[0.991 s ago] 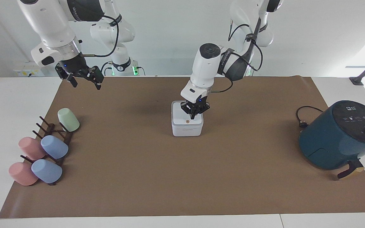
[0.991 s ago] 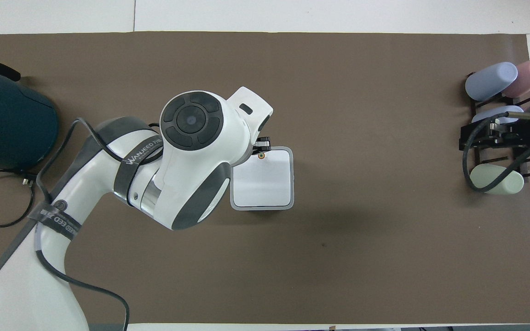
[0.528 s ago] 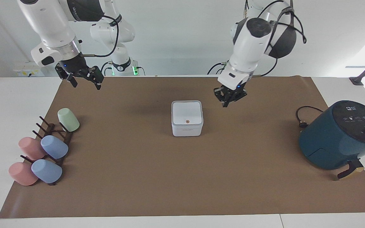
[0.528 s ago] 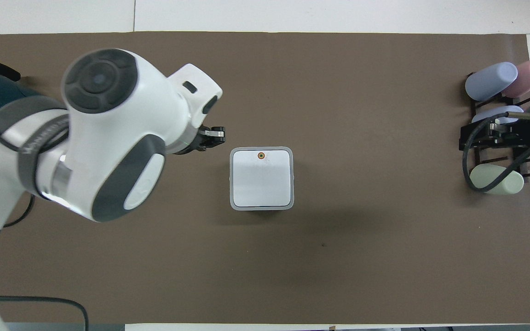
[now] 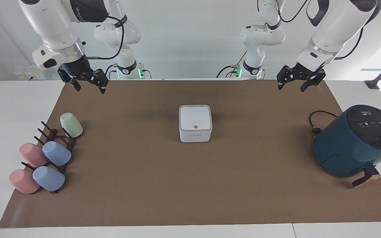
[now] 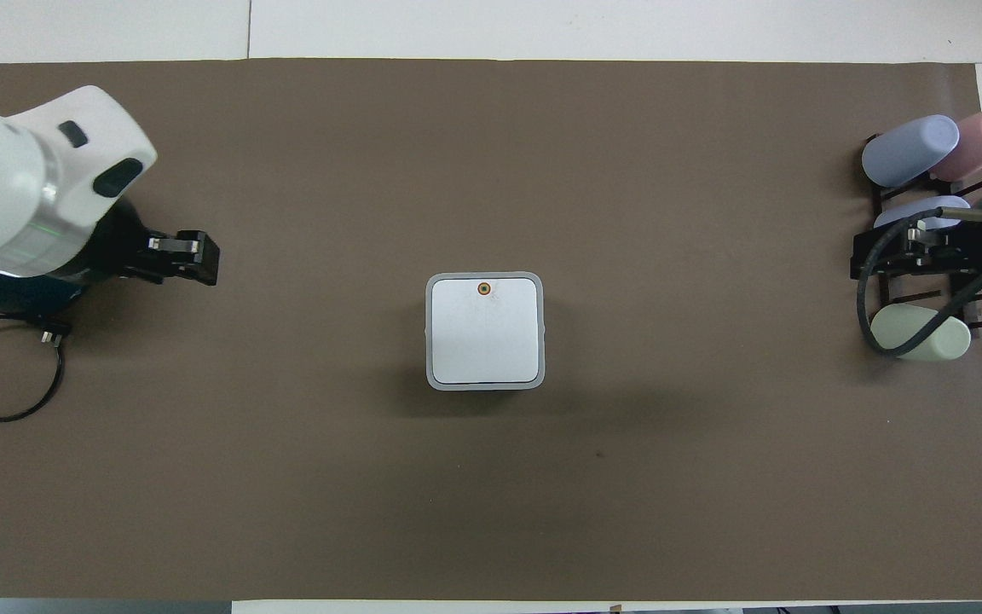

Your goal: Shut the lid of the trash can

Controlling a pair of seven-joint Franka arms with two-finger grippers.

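Note:
The small white trash can [image 5: 195, 135] stands at the middle of the brown mat. Its lid [image 5: 195, 118] lies flat and shut on it, with the orange dot up; the lid also shows in the overhead view [image 6: 484, 337]. My left gripper [image 5: 291, 88] is open and empty, up in the air over the mat's edge toward the left arm's end, well apart from the can; it also shows in the overhead view [image 6: 188, 258]. My right gripper [image 5: 90, 89] is open and empty, and it waits raised over the mat's corner at the right arm's end.
A teal air fryer [image 5: 356, 142] with a black cable [image 5: 315, 123] stands at the left arm's end. A dark rack [image 5: 56, 143] with several pastel cups [image 5: 56, 153] lies at the right arm's end, partly under the right gripper in the overhead view [image 6: 913, 247].
My left gripper has lifted off the lid, opened, and swung up and away toward the left arm's end. The lid stays flat on the can. The right arm has not moved.

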